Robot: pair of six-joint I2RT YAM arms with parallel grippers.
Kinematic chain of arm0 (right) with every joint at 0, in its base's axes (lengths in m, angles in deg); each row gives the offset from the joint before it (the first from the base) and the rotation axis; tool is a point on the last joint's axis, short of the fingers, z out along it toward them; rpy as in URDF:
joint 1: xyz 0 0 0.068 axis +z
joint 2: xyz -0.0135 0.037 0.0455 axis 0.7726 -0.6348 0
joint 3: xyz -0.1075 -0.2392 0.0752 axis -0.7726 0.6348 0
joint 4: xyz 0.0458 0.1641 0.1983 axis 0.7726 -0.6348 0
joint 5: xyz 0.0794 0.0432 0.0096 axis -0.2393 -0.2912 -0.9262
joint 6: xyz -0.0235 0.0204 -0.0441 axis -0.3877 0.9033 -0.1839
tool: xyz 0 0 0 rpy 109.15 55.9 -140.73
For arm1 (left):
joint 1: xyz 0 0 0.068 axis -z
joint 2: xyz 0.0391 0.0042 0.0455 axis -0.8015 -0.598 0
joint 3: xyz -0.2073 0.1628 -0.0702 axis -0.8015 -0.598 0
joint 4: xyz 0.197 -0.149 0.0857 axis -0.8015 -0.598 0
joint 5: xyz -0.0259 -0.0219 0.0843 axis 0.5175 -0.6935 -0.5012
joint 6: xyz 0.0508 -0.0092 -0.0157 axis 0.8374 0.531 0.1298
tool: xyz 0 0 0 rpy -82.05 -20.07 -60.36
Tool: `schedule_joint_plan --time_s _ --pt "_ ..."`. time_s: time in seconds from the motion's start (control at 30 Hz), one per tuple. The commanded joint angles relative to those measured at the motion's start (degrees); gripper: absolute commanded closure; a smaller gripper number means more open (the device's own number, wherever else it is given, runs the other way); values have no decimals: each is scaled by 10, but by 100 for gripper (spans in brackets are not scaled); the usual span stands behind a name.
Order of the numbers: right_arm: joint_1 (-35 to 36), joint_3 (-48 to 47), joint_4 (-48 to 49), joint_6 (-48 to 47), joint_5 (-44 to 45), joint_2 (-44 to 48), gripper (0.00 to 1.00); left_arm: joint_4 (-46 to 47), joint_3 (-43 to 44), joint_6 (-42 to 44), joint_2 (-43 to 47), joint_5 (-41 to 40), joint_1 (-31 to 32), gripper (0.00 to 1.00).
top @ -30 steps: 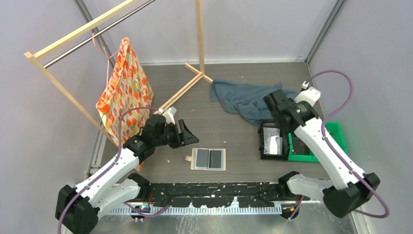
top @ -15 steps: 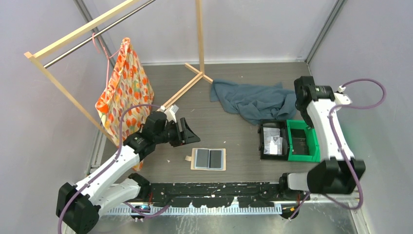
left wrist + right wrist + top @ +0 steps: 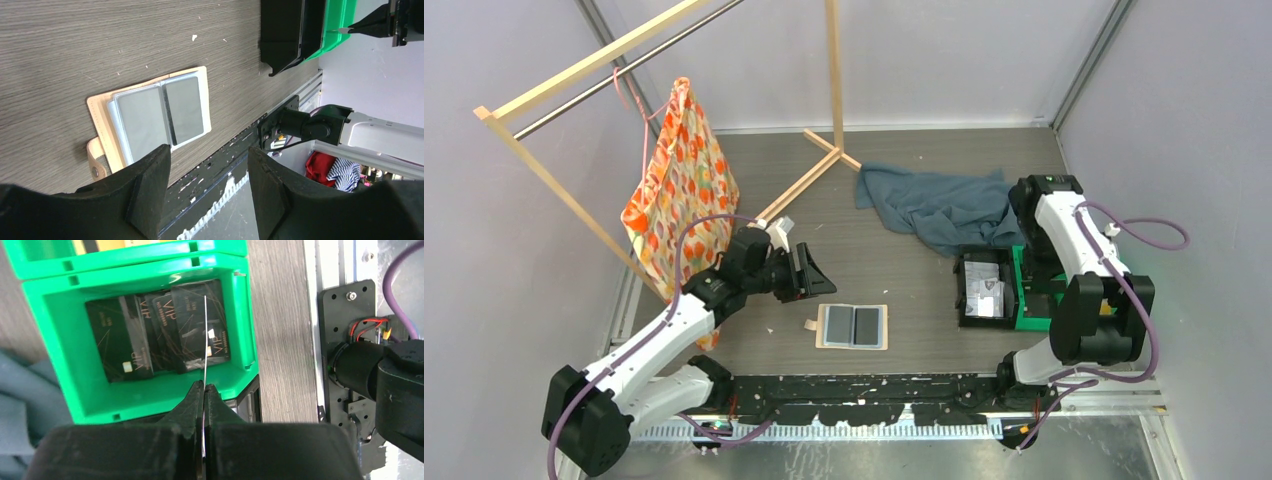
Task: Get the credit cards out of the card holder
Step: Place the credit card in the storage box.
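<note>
Swung back over the green plastic bin (image 3: 65, 370), the right end effector (image 3: 204, 390) pinches a thin dark credit card (image 3: 205, 340) edge-on, needing only release, while the spread left end effector (image 3: 209, 165) hovers at 10 o'clock of the open tan card holder (image 3: 150, 116).

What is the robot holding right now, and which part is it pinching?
The right fingers pinch one thin credit card by one edge, seen edge-on over the green bin. The left fingers are open and hold nothing.
</note>
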Motion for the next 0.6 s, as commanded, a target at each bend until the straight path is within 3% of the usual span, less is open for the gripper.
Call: schedule_joint_plan --time_s 0.0,0.57 --pt "-2 25 -28 91 -58 5 99 8 11 2 2 14 -2 41" --pt "-13 67 21 76 -79 -86 99 -2 8 3 14 12 -2 41"
